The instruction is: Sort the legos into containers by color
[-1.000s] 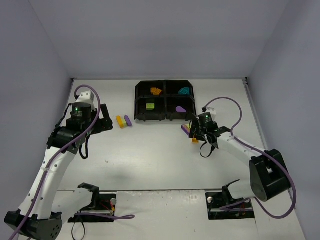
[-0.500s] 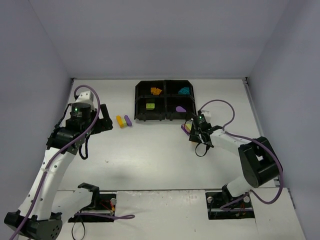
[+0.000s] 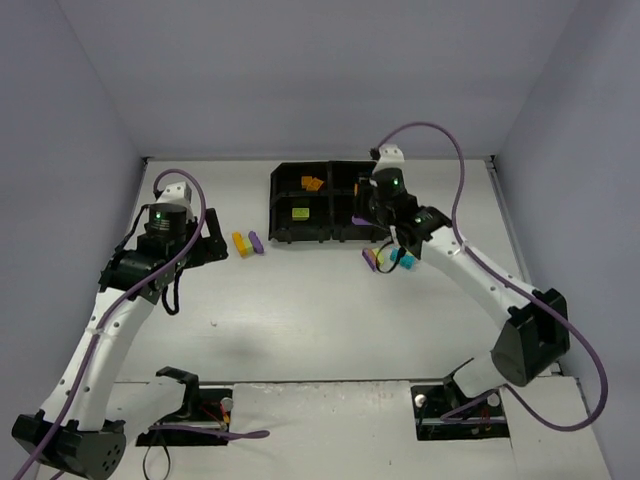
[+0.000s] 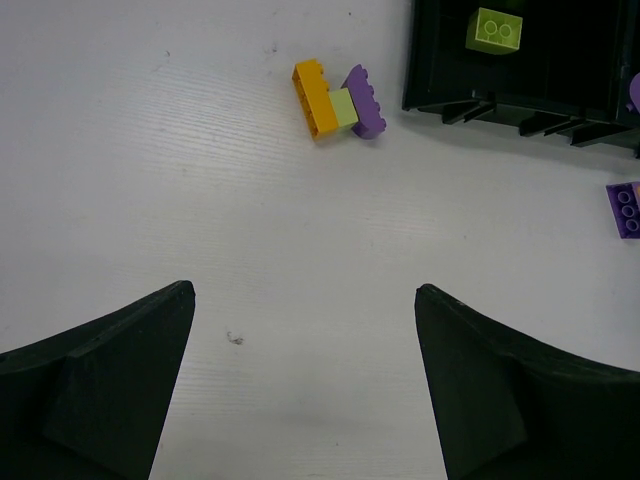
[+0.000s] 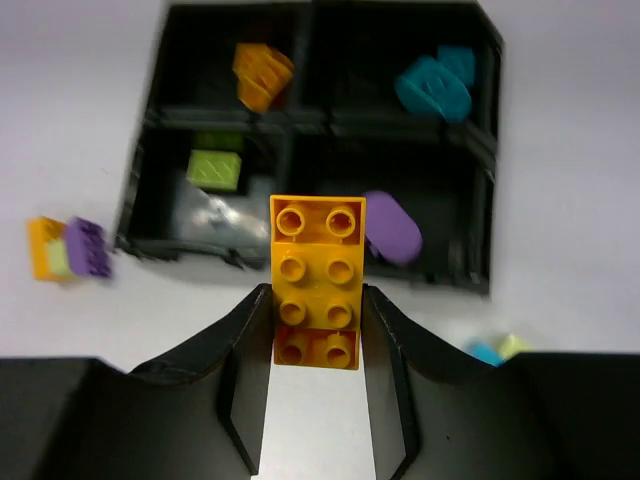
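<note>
The step in hand is the carry. The right hand (image 5: 318,300) is clamped on an orange brick (image 5: 318,265), studs toward the wrist camera, and hangs off the surface (image 3: 300,300) by the right half of the black tray (image 3: 274,205).

The tray's four compartments already show a scheme:
- orange pieces (image 5: 262,72) far left
- teal pieces (image 5: 432,85) far right
- a yellow-green brick (image 5: 214,168) near left
- a purple piece (image 5: 392,228) near right

So the held brick likely belongs far left, diagonally across from where the hand seems to be. The next move calls for travelling over the dividers, stopping squarely above that compartment, and parting the fingers low enough that the brick does not bounce into a neighbour.

The left hand (image 4: 303,292) has its fingers wide apart and holds nothing. It faces a cluster (image 4: 338,100) of orange, pale green and purple bricks touching one another, just left of the tray. A loose purple brick (image 3: 371,259) and a teal one (image 3: 406,260) lie near the tray's near-right corner, so sorting looks well short of done.
</note>
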Action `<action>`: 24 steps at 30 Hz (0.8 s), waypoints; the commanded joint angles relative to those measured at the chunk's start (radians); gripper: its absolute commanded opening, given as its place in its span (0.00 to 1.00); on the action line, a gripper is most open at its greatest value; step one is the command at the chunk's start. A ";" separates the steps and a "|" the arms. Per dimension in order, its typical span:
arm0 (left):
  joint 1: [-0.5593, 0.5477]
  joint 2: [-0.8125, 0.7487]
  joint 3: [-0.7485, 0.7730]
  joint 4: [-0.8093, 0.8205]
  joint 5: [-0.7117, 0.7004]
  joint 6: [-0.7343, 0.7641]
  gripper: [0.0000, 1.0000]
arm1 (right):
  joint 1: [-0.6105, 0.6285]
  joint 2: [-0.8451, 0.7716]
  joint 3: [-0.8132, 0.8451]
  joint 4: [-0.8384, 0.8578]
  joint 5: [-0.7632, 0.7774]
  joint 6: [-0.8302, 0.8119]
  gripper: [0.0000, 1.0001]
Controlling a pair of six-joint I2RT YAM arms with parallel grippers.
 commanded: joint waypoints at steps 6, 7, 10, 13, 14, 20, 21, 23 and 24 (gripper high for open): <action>-0.003 0.007 0.012 0.043 -0.014 0.031 0.85 | -0.005 0.335 0.403 0.124 -0.198 -0.279 0.00; -0.003 0.005 0.009 0.043 -0.012 0.033 0.85 | -0.003 0.393 0.466 0.137 -0.223 -0.301 0.00; -0.003 0.004 -0.003 0.036 -0.008 0.036 0.85 | -0.003 0.510 0.579 0.204 -0.280 -0.381 0.00; -0.003 -0.002 -0.017 0.024 -0.006 0.037 0.85 | -0.008 0.628 0.717 0.209 -0.310 -0.421 0.00; -0.003 -0.007 -0.020 0.021 -0.009 0.037 0.85 | -0.009 0.656 0.747 0.210 -0.313 -0.427 0.00; -0.003 -0.019 -0.052 0.000 -0.020 0.017 0.85 | -0.013 0.832 0.893 0.241 -0.314 -0.446 0.06; -0.003 -0.019 -0.055 0.000 -0.017 0.014 0.85 | -0.013 0.852 0.925 0.246 -0.312 -0.444 0.09; -0.003 -0.019 -0.063 -0.002 -0.015 -0.007 0.85 | -0.013 0.909 0.960 0.249 -0.310 -0.439 0.13; -0.003 -0.019 -0.064 -0.004 -0.014 -0.013 0.85 | -0.013 0.924 0.991 0.250 -0.306 -0.436 0.16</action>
